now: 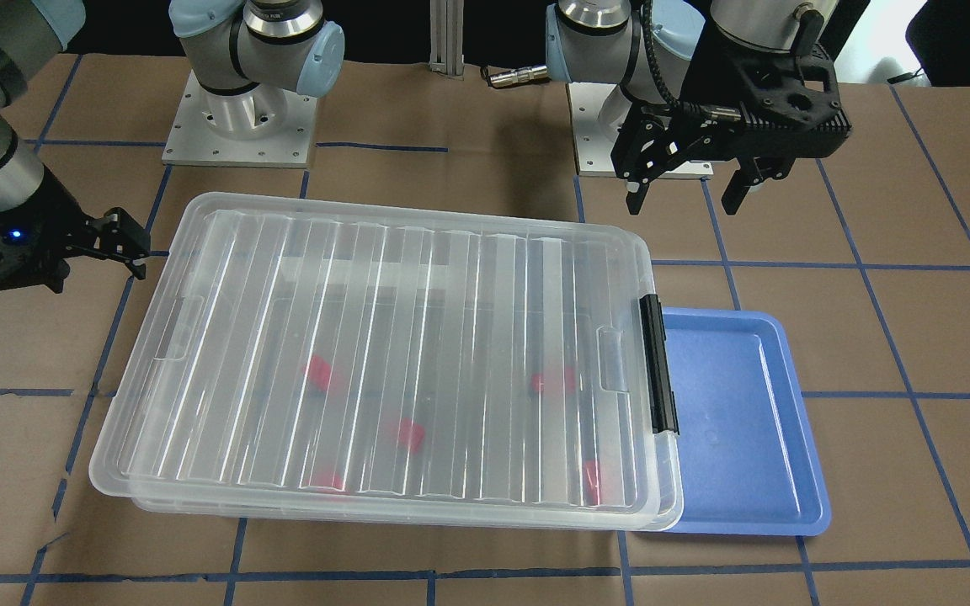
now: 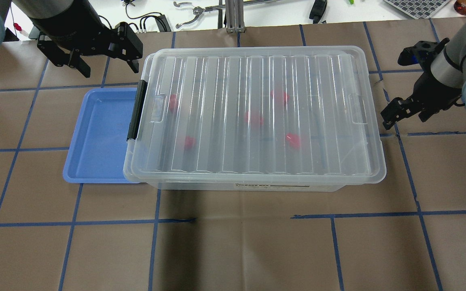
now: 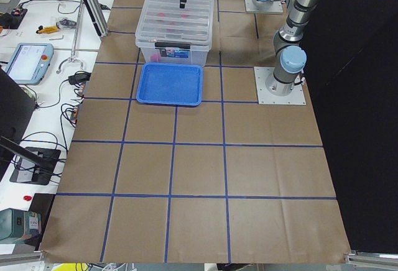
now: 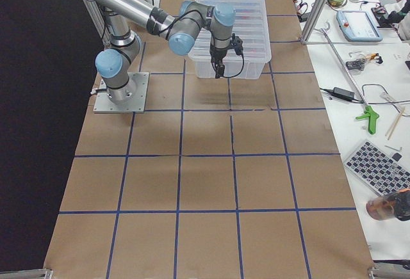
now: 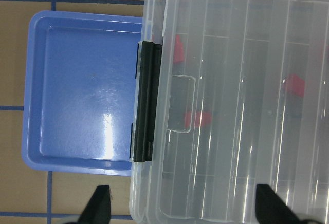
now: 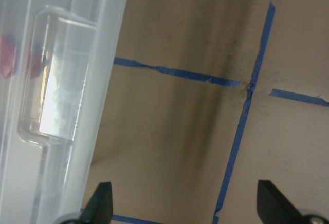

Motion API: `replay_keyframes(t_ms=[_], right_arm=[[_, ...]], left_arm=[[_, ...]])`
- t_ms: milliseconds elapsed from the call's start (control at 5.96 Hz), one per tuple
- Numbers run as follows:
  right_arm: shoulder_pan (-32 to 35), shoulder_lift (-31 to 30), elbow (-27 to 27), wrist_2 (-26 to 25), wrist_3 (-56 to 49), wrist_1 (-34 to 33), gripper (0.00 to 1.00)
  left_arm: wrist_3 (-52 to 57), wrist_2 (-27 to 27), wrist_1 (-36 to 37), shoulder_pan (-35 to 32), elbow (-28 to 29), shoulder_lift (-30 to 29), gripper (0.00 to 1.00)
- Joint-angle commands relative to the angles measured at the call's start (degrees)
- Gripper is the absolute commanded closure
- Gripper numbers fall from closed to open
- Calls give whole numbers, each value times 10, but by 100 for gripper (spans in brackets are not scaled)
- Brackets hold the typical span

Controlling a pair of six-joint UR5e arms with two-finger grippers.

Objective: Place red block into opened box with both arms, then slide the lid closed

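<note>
Lying flat on the box [image 1: 670, 480], the lid [image 1: 384, 337] covers it almost wholly in the front-facing view, with the box's rim showing just past the lid's three and six o'clock edges. Five red blocks [image 1: 319, 372] blur through the ridged clear plastic, scattered apart on the box floor. A black bar [image 1: 658, 362] runs along the short end at three o'clock, and a blue tray [image 1: 746, 421] lies against that end. The left gripper [image 1: 685, 198] hangs at one o'clock from the box, spread wide and holding nothing. The right gripper [image 1: 135, 252] sits at ten o'clock, near the lid's corner.

From overhead, the lid [image 2: 257, 72] is slightly askew on the box [image 2: 217, 186], and the tray [image 2: 99, 137] is at nine o'clock. The left gripper [image 2: 109, 68] is at ten o'clock and the right gripper [image 2: 392, 115] at three, each off the plastic.

The left wrist camera looks down on the bar [image 5: 146, 100], the tray [image 5: 82, 90] and glossy red blocks [image 5: 198, 118] under the lid [image 5: 241, 54], with its fingertips [image 5: 100, 203] far apart.

The right wrist camera shows its fingertips [image 6: 103, 203] equally wide over the brown-papered table [image 6: 169, 106], with the lid's notched end [image 6: 67, 106] at nine o'clock and nothing gripped.
</note>
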Motion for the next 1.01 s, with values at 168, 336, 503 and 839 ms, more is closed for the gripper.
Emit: replay_keyframes(t_ms=[168, 336, 503, 839], right_arm=[[52, 0, -121, -8, 159, 113, 0], [93, 1, -152, -9, 237, 144, 0], [133, 7, -190, -9, 322, 185, 0], [186, 18, -222, -8, 404, 214, 0]], left_arm=[[4, 4, 1, 0, 0, -7, 1], [4, 2, 0, 1, 1, -6, 1], [4, 1, 0, 1, 0, -5, 1], [5, 1, 1, 2, 1, -5, 1]])
